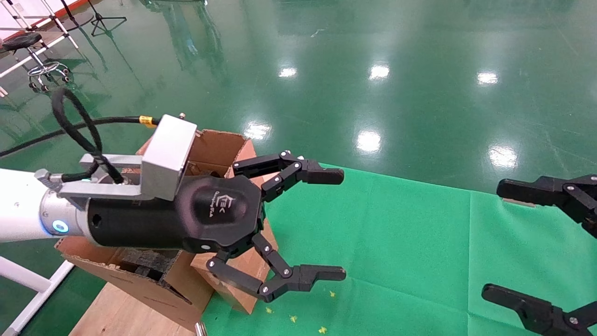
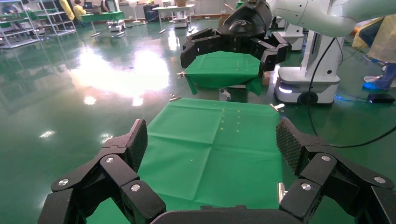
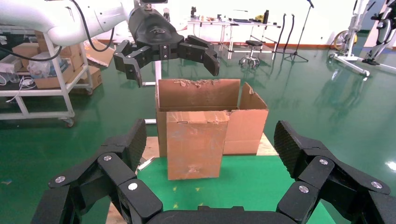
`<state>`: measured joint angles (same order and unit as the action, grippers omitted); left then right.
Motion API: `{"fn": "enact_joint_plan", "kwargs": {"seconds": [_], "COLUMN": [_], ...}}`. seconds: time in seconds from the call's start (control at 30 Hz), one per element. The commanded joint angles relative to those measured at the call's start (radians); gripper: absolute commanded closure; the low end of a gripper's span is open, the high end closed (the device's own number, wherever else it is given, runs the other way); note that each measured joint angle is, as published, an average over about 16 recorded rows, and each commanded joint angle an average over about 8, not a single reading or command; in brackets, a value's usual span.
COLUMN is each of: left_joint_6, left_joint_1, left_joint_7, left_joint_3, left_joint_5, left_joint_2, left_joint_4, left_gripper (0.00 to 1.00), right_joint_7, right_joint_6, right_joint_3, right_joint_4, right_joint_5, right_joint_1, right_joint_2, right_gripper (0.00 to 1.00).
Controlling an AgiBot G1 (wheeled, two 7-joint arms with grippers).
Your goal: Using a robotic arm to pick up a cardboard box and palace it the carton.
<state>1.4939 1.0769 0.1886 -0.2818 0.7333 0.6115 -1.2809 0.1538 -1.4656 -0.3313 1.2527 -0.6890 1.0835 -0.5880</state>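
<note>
A robot lab hall: glossy green floor [image 1: 373,56], shelving racks [image 2: 28,23], workbenches [image 3: 224,25].

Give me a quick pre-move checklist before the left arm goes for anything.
1. Left gripper open and holding nothing: ok.
2. Right gripper open, parked over the right side of the green cloth: ok.
3. Small cardboard box located: ok, it shows in the head and right wrist views.
4. Carton flaps upright, top open: ok.
5. Left gripper above the small box and the cloth, apart from the flaps: ok.
6. Free room among the black foam blocks inside the carton: cannot tell.
</note>
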Motion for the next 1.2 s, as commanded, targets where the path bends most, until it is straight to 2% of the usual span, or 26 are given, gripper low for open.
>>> {"fn": "enact_joint_plan", "kwargs": {"seconds": [0.03, 0.43, 0.47, 0.53, 0.7, 0.77, 0.9, 1.2], "left_joint_6": [0.000, 0.001, 0.001, 0.000, -0.017, -0.030, -0.054, -0.085], "left_joint_1": [0.000, 0.000, 0.001, 0.007, 0.045, 0.065, 0.097, 0.115], "left_joint_7": [0.000, 0.000, -0.001, 0.004, 0.052, 0.083, 0.131, 0.161], "left_joint_3": [0.000, 0.000, -0.001, -0.008, -0.044, -0.062, -0.083, -0.096], "left_joint_5": [0.000, 0.001, 0.005, 0.025, 0.137, 0.191, 0.266, 0.328], "left_joint_2": [0.000, 0.000, -0.002, -0.009, -0.045, -0.061, -0.081, -0.110], "left_joint_4": [0.000, -0.001, -0.003, -0.009, -0.036, -0.043, -0.043, -0.034], "left_gripper": [0.00, 0.00, 0.00, 0.00, 0.00, 0.00, 0.00, 0.00], "right_joint_7": [0.000, 0.000, 0.000, 0.000, 0.000, 0.000, 0.000, 0.000], "right_joint_6": [0.000, 0.000, 0.000, 0.000, 0.000, 0.000, 0.000, 0.000], "right_joint_3": [0.000, 0.000, 0.000, 0.000, 0.000, 0.000, 0.000, 0.000], "right_joint_4": [0.000, 0.000, 0.000, 0.000, 0.000, 0.000, 0.000, 0.000], "right_joint_5": [0.000, 0.000, 0.000, 0.000, 0.000, 0.000, 0.000, 0.000], "right_joint_1": [0.000, 0.000, 0.000, 0.000, 0.000, 0.000, 0.000, 0.000], "right_joint_2": [0.000, 0.000, 0.000, 0.000, 0.000, 0.000, 0.000, 0.000], "right_gripper": [0.00, 0.00, 0.06, 0.24, 0.86, 0.98, 1.00, 1.00]}}
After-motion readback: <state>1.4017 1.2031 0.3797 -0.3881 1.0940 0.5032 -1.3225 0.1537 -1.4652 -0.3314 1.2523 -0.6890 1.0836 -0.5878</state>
